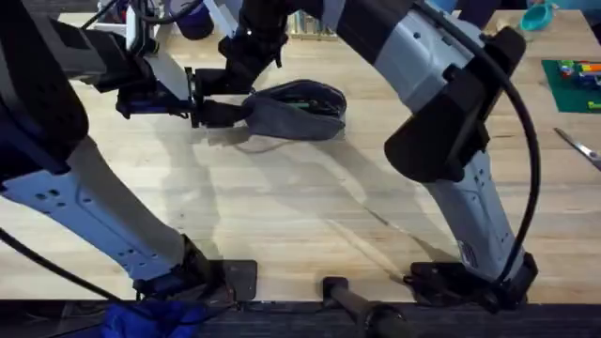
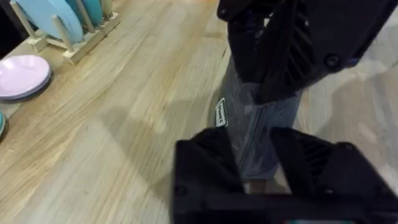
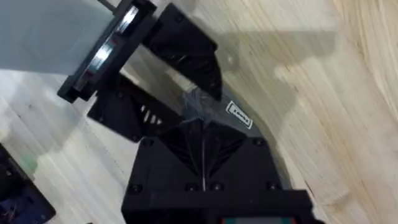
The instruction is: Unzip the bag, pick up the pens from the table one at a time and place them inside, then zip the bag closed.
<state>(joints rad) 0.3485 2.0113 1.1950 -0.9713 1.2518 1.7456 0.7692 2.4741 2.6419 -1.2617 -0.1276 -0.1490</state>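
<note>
The blue-grey bag (image 1: 300,111) lies on the far middle of the table (image 1: 282,207), its top gaping with dark contents I cannot make out. My left gripper (image 1: 214,113) is closing on the bag's left end; in the left wrist view its fingers (image 2: 255,149) flank the fabric (image 2: 261,124). My right arm reaches across from the right, and its gripper (image 1: 237,89) is shut on the top of that same end. The right wrist view has those fingers (image 3: 202,134) pinching the grey fabric (image 3: 205,102) beside a small white label, with the left gripper (image 3: 165,93) just beyond. The pens are out of view.
Silver scissors (image 1: 577,145) and a green mat (image 1: 573,84) with coloured pieces lie at the right edge. A wooden rack (image 2: 81,37) of plates and a pink plate (image 2: 22,74) stand behind the bag. Bare wood spans the table's middle and front.
</note>
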